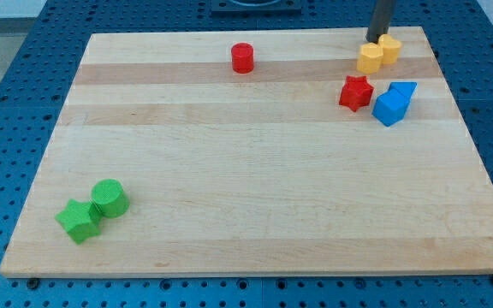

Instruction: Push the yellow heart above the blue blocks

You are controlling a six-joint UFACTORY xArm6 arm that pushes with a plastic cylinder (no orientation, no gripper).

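Two yellow blocks sit touching near the view's top right: a hexagonal one and the yellow heart [370,58] just to its right. My tip [373,39] stands right behind them, at their top edge. Two blue blocks lie below and to the right: a blue cube [389,108] and a blue triangular block [405,90], touching each other. The yellow blocks are above the blue ones and slightly to their left.
A red star [356,92] lies just left of the blue blocks, below the hexagonal yellow block. A red cylinder [243,57] is at top centre. A green cylinder [109,198] and a green star-like block [79,221] sit at bottom left. The wooden board [255,180] ends close behind the tip.
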